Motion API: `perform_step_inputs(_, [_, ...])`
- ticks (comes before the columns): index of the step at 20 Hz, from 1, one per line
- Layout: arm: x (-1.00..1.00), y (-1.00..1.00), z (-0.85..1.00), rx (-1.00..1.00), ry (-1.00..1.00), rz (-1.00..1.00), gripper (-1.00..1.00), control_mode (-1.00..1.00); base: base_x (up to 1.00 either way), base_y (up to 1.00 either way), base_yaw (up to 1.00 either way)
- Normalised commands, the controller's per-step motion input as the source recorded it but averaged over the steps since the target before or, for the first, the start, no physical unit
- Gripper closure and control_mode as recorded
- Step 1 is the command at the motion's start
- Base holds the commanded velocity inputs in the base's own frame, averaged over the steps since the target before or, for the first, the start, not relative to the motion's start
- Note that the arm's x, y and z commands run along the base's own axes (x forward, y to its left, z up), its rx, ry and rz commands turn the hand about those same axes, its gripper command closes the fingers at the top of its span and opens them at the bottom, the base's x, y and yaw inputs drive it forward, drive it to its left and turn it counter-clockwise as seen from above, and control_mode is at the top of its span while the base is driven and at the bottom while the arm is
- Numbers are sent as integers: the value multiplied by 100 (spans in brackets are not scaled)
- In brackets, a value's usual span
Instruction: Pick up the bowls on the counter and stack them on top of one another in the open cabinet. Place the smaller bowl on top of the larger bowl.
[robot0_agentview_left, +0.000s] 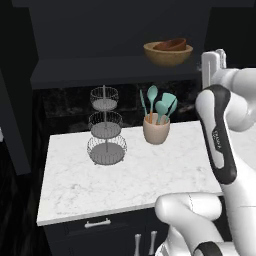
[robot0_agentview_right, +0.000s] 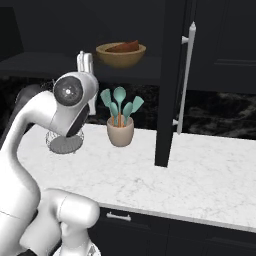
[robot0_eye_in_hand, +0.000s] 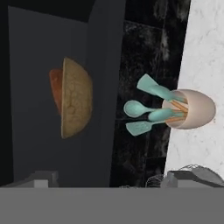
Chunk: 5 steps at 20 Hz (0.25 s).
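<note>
Seeing the small bowl (robot0_agentview_left: 171, 45) nested inside the large bowl (robot0_agentview_left: 168, 54) on the cabinet (robot0_agentview_left: 115, 70) shelf, I judge stacking done; my gripper (robot0_eye_in_hand: 105, 180) stands spread, holding nothing, back from the shelf.

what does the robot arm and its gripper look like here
The arm is glossy white, built of rounded tubular links with dark, near-black bands and joint caps, one round cap with a grey disc. The gripper has a pale hand and two small grey, blocky fingertips. No cables visible.
</note>
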Motion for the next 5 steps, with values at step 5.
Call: perform_step_inputs(5, [-33, 31, -84, 0, 8, 1, -100, -100, 0, 0, 0])
